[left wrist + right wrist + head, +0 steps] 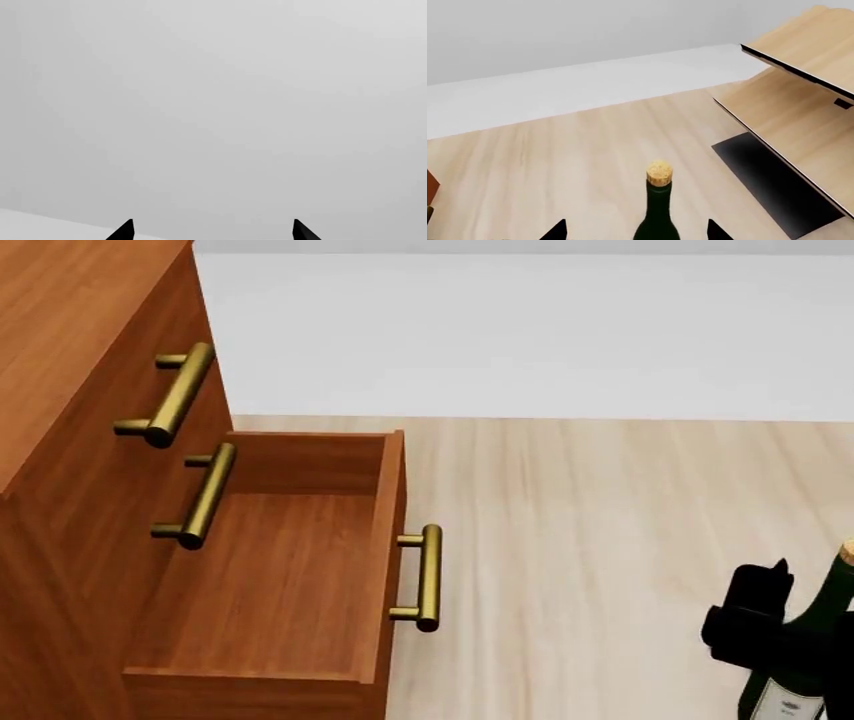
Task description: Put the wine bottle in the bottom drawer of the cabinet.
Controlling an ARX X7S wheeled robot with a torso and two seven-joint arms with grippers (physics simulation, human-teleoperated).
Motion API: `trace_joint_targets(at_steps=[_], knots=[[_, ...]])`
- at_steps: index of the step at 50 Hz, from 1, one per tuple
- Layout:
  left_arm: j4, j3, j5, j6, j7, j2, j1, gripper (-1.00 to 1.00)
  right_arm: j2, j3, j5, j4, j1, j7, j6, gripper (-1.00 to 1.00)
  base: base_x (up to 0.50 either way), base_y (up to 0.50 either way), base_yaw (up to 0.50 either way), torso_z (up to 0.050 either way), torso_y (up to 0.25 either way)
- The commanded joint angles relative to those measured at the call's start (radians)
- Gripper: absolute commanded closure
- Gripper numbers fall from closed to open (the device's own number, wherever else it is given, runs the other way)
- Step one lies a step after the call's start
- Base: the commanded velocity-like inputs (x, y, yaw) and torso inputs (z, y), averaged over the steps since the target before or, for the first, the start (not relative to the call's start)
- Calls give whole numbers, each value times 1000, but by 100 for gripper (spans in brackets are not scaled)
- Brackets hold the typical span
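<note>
I've got the right pincer straddling the tall dark green glass wine bottle, not yet gripping it, upright on the floor well apart from the open reddish-brown bottom drawer, ready for loading.

pale wood floor, cabinet standing on it, rack too

The cabinet and its bottom drawer look like smooth reddish-brown wood with satin brass bar handles, the wine bottle is glossy dark green glass under a grainy cork, and the floor is pale matt wood.
</note>
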Motion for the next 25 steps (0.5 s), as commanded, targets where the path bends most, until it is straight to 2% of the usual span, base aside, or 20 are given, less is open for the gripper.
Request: trace_joint_targets(at_steps=[1,25], knots=[[-3,3,-1,1,-5,-4,0,-100,4,-38,-34,92,24,-14,-33,-100,0,0,0,0,0],[-6,5,-8,11,-11,-7,6,-100,13,-135,-118,284,90,-52,-118,-100,0,0,0,0,0]])
